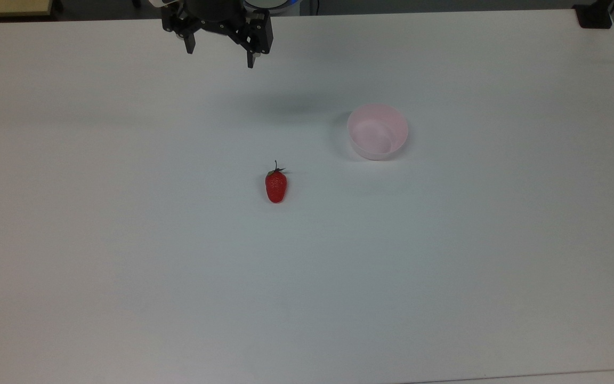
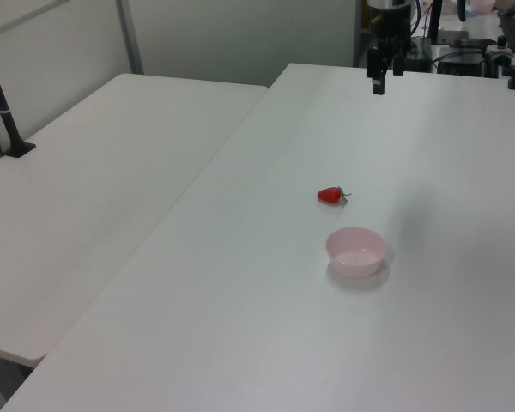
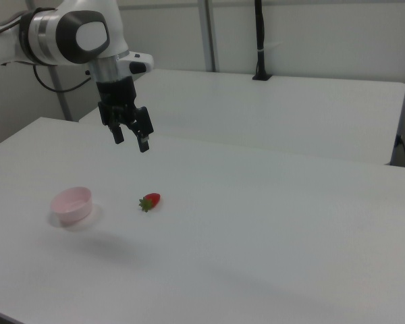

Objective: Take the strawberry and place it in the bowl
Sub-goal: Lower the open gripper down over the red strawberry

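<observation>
Hanging high above the far side of the white bench [image 1: 126, 266], the tool [image 1: 220, 58] holds nothing, its two black fingers spread well apart and pointing down. By my reckoning the reach for the fruit has not begun in earnest, so the pick is the step in hand.

The strawberry [image 1: 276, 186] lies on its side out in the open middle of the bench, its green cap and thin stem toward the arm in the top view. The pale pink bowl [image 1: 377, 132] stands upright and empty, near the strawberry but clearly apart from it, up and toward the top view's right.

The next move, as I judge it, calls for the tool to travel out over the berry, come straight down, and close across its narrow width rather than its length; some wrist turn may be needed so the fingers straddle it. After that, only a short carry to the bowl is needed.

Room is generous. Nothing else stands near either object, and both sit well back from every bench edge. In the left view a second table [image 2: 112, 172] butts against this one, well apart from the work. A black post [image 2: 4, 112] stands on that second table, far away too.
</observation>
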Available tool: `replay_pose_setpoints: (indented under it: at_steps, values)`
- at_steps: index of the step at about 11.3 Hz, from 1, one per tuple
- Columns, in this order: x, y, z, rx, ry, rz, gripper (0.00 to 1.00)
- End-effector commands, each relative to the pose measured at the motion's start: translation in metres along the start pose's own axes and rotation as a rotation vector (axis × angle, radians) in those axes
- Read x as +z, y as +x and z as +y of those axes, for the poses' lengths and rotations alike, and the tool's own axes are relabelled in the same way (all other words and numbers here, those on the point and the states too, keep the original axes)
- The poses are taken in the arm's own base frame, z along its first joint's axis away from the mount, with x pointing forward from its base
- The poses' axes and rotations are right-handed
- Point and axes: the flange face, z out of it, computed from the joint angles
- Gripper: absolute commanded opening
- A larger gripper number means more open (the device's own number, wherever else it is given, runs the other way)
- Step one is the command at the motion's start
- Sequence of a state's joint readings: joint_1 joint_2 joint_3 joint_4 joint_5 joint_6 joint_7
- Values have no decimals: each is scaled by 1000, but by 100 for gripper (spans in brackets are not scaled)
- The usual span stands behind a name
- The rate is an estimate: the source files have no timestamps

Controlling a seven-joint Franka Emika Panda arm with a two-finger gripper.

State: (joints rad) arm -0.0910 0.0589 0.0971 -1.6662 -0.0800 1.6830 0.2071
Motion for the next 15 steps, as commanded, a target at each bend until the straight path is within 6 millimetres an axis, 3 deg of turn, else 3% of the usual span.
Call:
replay_pose_setpoints:
  at_steps: [1, 7, 10, 15]
  values:
    - [-8, -7, 3, -3, 18, -11, 100]
    - [5, 5, -7, -30, 32, 24, 100]
    - [51, 31, -25, -49, 44, 25, 100]
    - [144, 63, -97, -64, 52, 33, 100]
